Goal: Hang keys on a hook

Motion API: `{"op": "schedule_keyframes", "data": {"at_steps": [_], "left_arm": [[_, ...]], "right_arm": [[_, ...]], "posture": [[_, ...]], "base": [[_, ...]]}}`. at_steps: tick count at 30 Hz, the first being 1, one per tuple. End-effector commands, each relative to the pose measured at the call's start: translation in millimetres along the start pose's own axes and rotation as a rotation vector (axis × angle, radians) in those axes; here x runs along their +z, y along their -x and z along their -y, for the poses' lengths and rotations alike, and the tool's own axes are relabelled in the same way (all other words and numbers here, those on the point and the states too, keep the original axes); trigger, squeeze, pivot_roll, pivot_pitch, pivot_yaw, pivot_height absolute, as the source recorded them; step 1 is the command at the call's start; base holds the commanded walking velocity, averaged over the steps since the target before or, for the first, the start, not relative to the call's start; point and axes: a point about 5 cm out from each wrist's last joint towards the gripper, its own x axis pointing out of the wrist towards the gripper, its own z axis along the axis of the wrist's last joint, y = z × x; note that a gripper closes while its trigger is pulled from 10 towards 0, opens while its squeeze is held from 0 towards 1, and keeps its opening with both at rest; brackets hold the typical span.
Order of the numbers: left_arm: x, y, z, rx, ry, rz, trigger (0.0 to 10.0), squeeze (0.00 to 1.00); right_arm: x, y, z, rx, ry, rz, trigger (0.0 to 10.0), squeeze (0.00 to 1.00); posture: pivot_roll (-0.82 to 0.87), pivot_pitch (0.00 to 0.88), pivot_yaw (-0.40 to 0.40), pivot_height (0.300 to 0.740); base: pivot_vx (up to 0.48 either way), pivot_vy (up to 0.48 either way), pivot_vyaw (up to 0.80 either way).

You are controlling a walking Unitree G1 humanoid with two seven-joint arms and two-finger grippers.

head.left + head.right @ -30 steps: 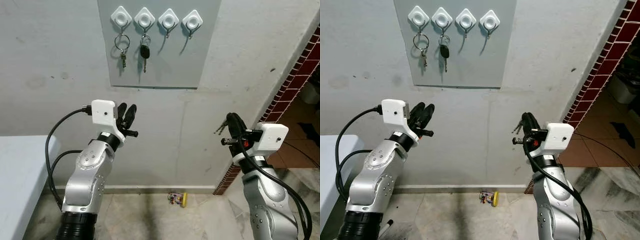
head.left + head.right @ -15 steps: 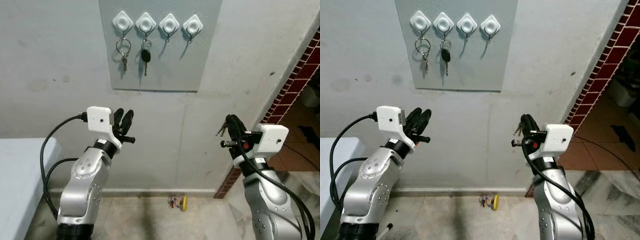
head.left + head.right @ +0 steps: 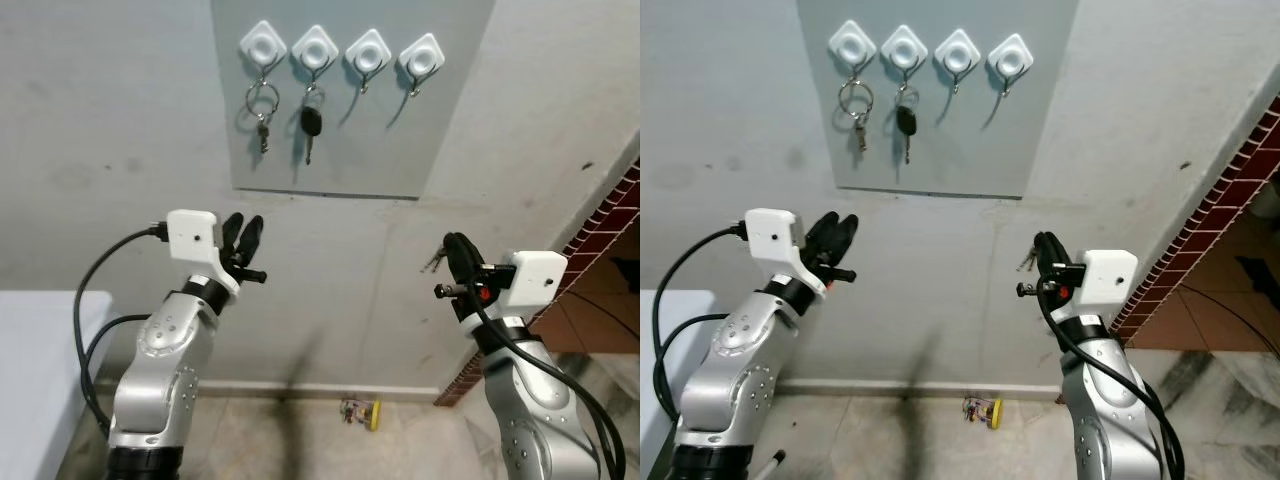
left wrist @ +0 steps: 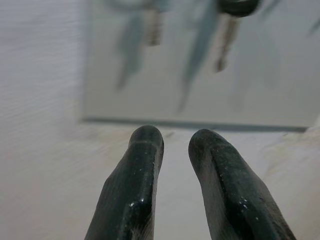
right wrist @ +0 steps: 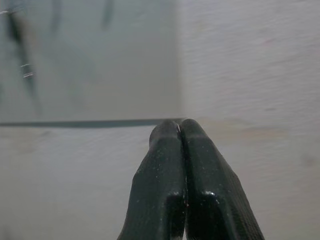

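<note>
A grey board (image 3: 350,150) on the wall carries a row of white hooks. The first hook (image 3: 264,45) holds a key ring with small keys (image 3: 262,105); the second hook (image 3: 315,47) holds a black-headed key (image 3: 310,125). The third hook (image 3: 368,50) and fourth hook (image 3: 421,53) are bare. My right gripper (image 3: 458,250) is raised below and right of the board, shut on a small bunch of keys (image 3: 434,262) that pokes out beside its fingers (image 5: 170,150). My left gripper (image 3: 243,230) is raised under the board's left edge, open with a narrow gap, holding nothing.
A white table (image 3: 30,380) stands at the lower left. A red brick wall edge (image 3: 600,240) runs up the right side. A small yellow object (image 3: 362,410) lies on the tiled floor at the foot of the wall.
The whole view has shifted, so the board now sits further right. My left arm has moved a little at about the same height. The right gripper still grips the keys.
</note>
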Motion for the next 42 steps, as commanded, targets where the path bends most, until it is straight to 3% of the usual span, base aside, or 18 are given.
{"op": "schedule_keyframes", "data": {"at_steps": [1,13,18,26,35,42], "left_arm": [[3,-0.7,7.0,-0.025,0.004,0.010,10.0,0.00],[10,-3.7,12.4,-0.038,-0.006,0.043,10.0,0.00],[27,-11.1,31.6,-0.190,-0.057,0.083,10.0,0.00],[41,-18.5,48.6,-0.300,-0.092,0.116,10.0,0.00],[60,-20.7,54.8,-0.343,-0.109,0.165,10.0,0.00],[65,-19.5,56.3,-0.357,-0.118,0.177,10.0,0.00]], "right_arm": [[7,1.6,2.7,-0.005,0.012,0.022,10.0,0.00],[7,-1.1,2.1,0.014,0.024,0.014,10.0,0.00],[18,-18.7,-5.1,0.170,0.089,0.013,10.0,0.00],[33,-42.4,-18.5,0.345,0.120,0.027,10.0,0.00],[57,-74.8,-50.6,0.514,0.061,0.119,10.0,0.00],[77,-86.8,-61.6,0.562,-0.036,0.211,10.0,0.00]], "posture": [[-0.04,0.000,-0.022,0.740],[-0.04,0.000,-0.026,0.740],[-0.05,0.006,-0.020,0.740],[-0.05,0.020,-0.023,0.740],[-0.03,0.035,-0.028,0.740],[-0.02,0.038,-0.029,0.740]], "base": [[0.341,0.000,0.00],[0.078,0.000,0.00],[0.000,0.000,0.00],[0.000,0.000,0.00],[0.000,0.000,0.00],[0.000,0.000,0.00]]}}
